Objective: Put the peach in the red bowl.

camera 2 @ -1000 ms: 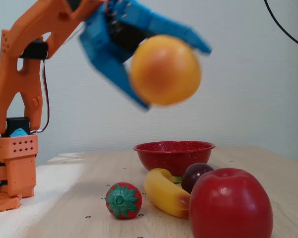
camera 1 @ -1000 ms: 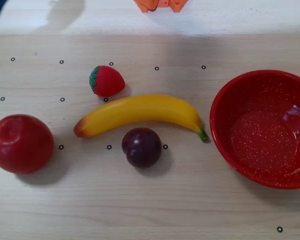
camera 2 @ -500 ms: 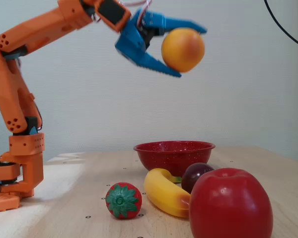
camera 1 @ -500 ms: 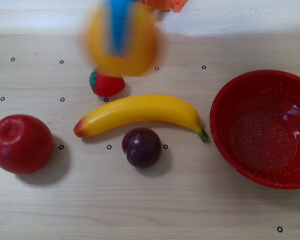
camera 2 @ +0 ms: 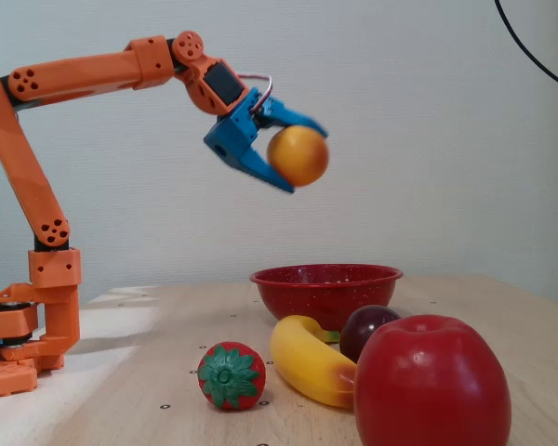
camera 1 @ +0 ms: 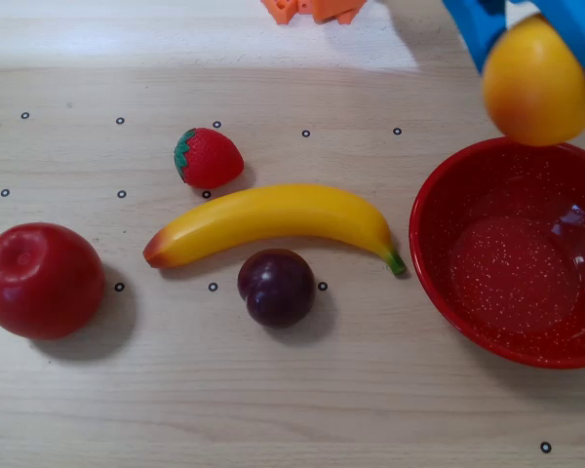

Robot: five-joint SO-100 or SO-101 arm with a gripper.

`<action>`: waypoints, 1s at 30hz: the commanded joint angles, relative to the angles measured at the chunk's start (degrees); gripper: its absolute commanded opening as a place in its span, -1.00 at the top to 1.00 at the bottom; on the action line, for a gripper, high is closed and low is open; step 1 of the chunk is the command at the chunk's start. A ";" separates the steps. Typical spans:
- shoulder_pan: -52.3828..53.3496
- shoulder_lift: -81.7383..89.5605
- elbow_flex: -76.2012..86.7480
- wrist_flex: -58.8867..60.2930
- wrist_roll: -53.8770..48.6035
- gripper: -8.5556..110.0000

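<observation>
— What does my arm look like on your feed?

— In the fixed view I see an orange plastic arm (camera 2: 74,72) of blocky printed segments, with small round screw holes dotted along the links and a perforated block at its orange base (camera 2: 19,344).

— And the business end?

— I see a bright blue two-finger plastic gripper (camera 2: 299,156) with tapered, pointed fingers (camera 2: 260,173), a black motor block (camera 2: 223,84) just behind it, and a thin looped wire (camera 2: 259,82) arching above. In the overhead view the blue fingers (camera 1: 478,24) show at the top right.

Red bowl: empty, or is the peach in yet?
Empty. The red bowl holds nothing; the gripper grips the peach above its rim.
</observation>
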 commanded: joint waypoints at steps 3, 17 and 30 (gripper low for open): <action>3.08 -4.83 -7.47 5.01 0.53 0.85; 2.55 -20.21 -17.40 5.80 0.35 0.50; 2.20 -20.74 -17.49 7.38 1.49 0.13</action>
